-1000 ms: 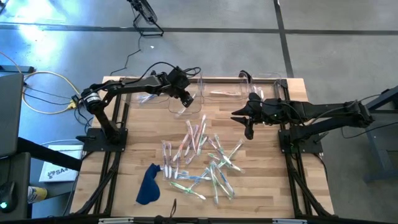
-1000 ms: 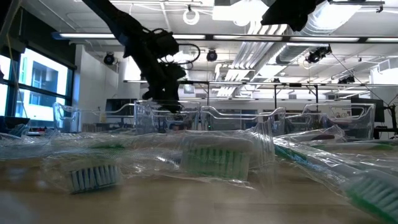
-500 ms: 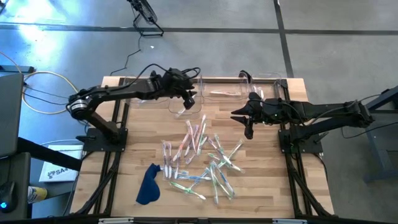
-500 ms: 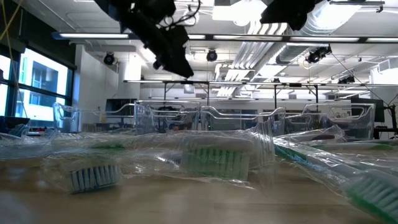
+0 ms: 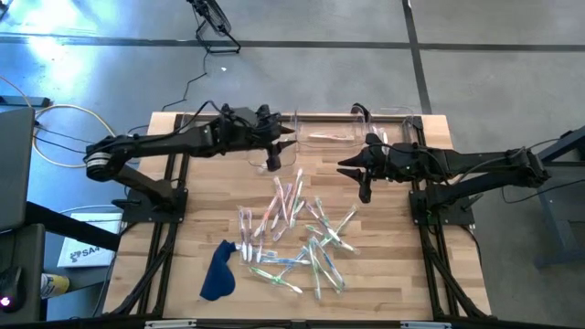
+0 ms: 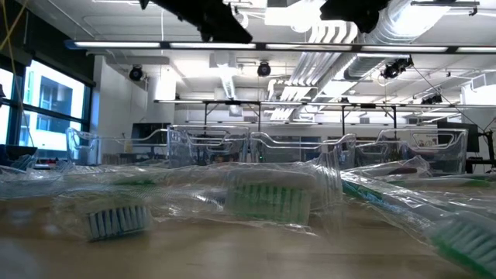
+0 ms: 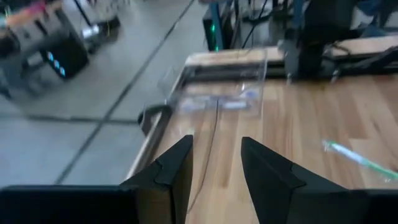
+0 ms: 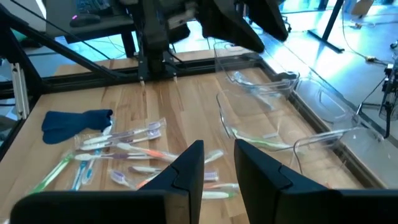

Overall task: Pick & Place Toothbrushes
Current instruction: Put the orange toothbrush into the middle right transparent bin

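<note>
While both dark two-finger grippers hang parted and empty, the left gripper (image 5: 272, 157) and right gripper (image 5: 365, 185) flank the clear plastic rectangular bins (image 5: 324, 131). Slim toothbrushes in clear glossy wrappers (image 5: 297, 233) lie scattered on the wooden table (image 5: 393, 274) below and between them, beside a dark blue cloth (image 5: 218, 271).

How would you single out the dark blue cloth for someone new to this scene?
Start at the wooden table and find the toothbrushes piled mid-table. The dark blue cloth lies beside the pile, toward the left arm's side, near the front edge. It is the only soft, opaque, unwrapped thing there.

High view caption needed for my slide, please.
Two arms hover over a wooden table; left gripper and right gripper open above scattered wrapped toothbrushes.
</note>
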Tool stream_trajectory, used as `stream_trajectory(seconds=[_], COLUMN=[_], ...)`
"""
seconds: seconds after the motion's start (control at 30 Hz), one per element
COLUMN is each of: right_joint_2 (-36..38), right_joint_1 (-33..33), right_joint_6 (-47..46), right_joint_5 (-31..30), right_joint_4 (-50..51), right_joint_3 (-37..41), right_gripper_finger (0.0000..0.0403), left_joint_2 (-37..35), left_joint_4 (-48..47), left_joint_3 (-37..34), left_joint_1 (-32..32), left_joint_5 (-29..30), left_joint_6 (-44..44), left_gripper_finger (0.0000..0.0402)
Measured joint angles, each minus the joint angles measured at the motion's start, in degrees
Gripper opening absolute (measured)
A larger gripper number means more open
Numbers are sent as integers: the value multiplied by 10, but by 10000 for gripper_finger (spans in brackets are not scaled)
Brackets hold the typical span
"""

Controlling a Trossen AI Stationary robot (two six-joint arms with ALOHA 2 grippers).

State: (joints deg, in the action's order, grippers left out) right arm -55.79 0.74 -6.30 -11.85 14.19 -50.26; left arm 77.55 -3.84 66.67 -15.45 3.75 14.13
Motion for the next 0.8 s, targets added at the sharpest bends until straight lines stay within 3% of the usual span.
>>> stream_trajectory(seconds=[0.8], right_joint_2=[0], right_joint_1=[0], right_joint_6=[-6], right_joint_5=[4], right_joint_4=[6], right_joint_3=[0], right_gripper_finger=[81], left_joint_2=[-60], left_joint_4=[3], left_joint_3=[0], left_joint_1=[101], left_joint_5=[-1], left_joint_6=[103], left_gripper_finger=[132])
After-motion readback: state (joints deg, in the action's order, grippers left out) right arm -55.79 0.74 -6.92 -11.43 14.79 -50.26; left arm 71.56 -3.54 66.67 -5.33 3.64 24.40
